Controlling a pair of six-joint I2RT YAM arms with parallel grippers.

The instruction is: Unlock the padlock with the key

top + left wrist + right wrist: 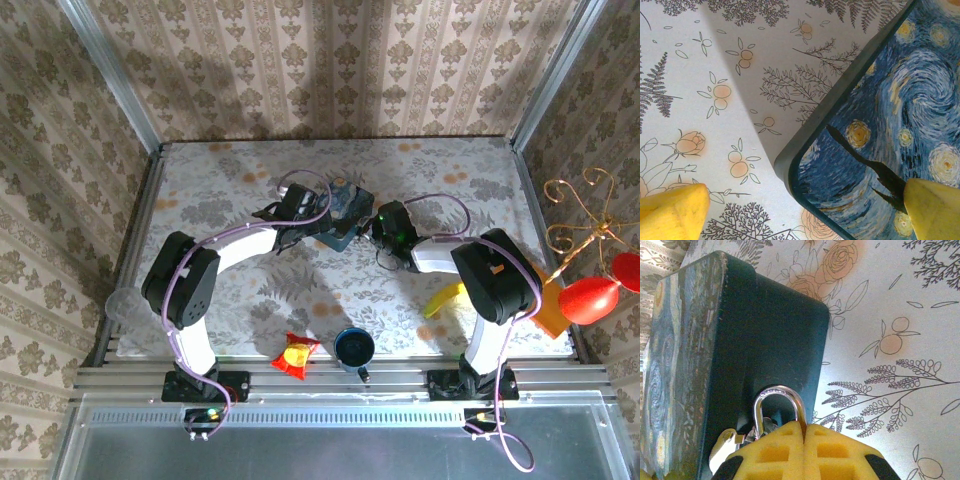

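On the floral desk, the padlock at the tin's side sits just ahead of my pressed-together right claw, shackle pointing away.

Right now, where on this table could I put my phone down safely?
Bare table runs along the back wall behind the blue tin and into the far left corner. The middle is crowded: left gripper and right gripper at the tin; the near edge holds a snack packet and a blue cup.
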